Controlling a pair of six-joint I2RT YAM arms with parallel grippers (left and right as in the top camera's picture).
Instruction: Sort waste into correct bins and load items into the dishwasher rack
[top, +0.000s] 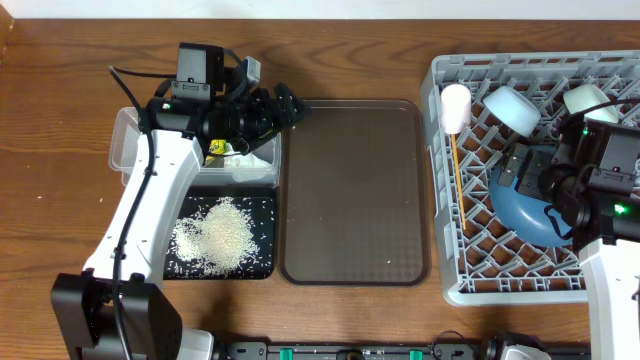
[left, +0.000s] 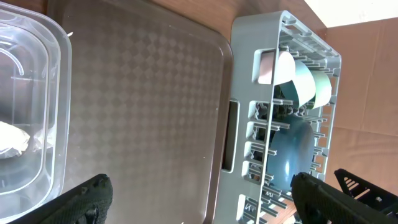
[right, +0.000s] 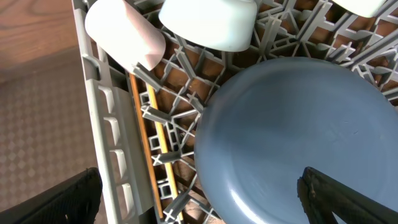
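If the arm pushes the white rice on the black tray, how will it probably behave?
The rice is a loose heap of separate grains, so it would probably spread, not slide as one piece. Stray grains already lie around the heap, so some might cross the shallow rim of the black tray. Pinching it looks unpromising.

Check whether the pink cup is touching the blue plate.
Apart. The right wrist view shows open lattice of the rack between the pink cup and the blue plate; the overhead view shows the same gap.
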